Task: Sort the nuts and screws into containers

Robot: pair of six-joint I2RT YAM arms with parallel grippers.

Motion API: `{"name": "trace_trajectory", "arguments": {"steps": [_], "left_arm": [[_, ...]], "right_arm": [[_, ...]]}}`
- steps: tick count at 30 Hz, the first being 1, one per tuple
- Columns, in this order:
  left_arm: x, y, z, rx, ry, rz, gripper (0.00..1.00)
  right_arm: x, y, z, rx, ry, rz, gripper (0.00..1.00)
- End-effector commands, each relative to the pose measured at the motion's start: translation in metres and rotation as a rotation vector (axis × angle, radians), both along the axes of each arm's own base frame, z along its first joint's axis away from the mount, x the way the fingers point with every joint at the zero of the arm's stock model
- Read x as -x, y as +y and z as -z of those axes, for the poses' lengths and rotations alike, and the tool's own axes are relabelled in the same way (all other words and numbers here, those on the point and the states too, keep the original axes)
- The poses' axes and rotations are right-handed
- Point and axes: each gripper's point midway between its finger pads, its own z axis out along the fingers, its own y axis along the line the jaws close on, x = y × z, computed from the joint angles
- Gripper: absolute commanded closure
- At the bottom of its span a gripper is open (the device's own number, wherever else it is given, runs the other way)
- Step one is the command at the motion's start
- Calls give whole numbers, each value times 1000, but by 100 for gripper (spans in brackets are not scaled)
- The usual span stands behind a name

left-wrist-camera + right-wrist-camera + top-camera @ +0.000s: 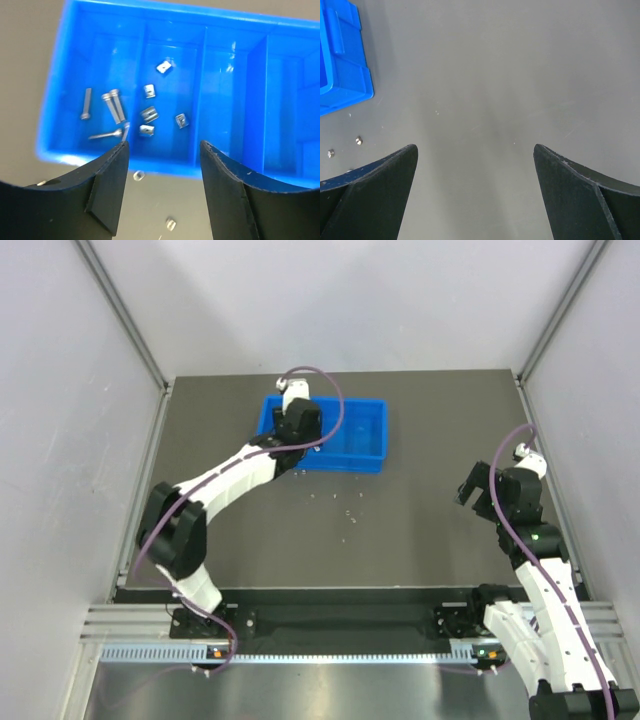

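The blue tray (350, 435) sits at the back middle of the table. In the left wrist view its leftmost compartment (95, 65) holds several screws (114, 105), and the second compartment holds several nuts (149, 114). The other compartments that show look empty. My left gripper (163, 145) is open and empty, hovering over the tray's near wall, at its left part in the top view (297, 425). Two loose nuts (139, 175) lie on the table just outside the tray. My right gripper (475, 147) is open and empty above bare table at the right (475, 485).
A few tiny loose pieces (348, 512) lie on the dark table in front of the tray. Two of them (358, 140) show at the left of the right wrist view, near the tray's corner (345, 65). Grey walls enclose the table.
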Motion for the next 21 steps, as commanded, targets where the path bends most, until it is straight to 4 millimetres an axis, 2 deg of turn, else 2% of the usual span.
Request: {"name": "trace_trajectory", "arguments": {"steps": [1, 4, 6, 10, 11, 13, 15, 17, 21], "left_arm": [[12, 33, -31, 17, -40, -62, 37], [16, 61, -20, 4, 15, -103, 37], [22, 65, -14, 35, 48, -82, 38], [55, 54, -5, 122, 80, 24, 39], [64, 45, -2, 165, 106, 77, 39], [80, 41, 9, 217, 139, 83, 40], [88, 38, 16, 231, 145, 78, 41], [98, 38, 33, 240, 177, 49, 41], [111, 23, 54, 221, 206, 14, 41]], "right_arm": [[-6, 1, -16, 7, -52, -9, 0], [-6, 7, -16, -11, -55, -37, 0], [-6, 14, -16, -23, -55, -77, 0], [-5, 21, -18, -43, -61, -115, 0], [-6, 21, -18, -45, -65, -118, 1], [-7, 23, -19, -54, -68, -124, 0], [-9, 25, -17, -61, -65, -128, 0], [-9, 24, -15, -58, -55, -126, 0], [-10, 24, -13, -59, -44, -121, 0]]}}
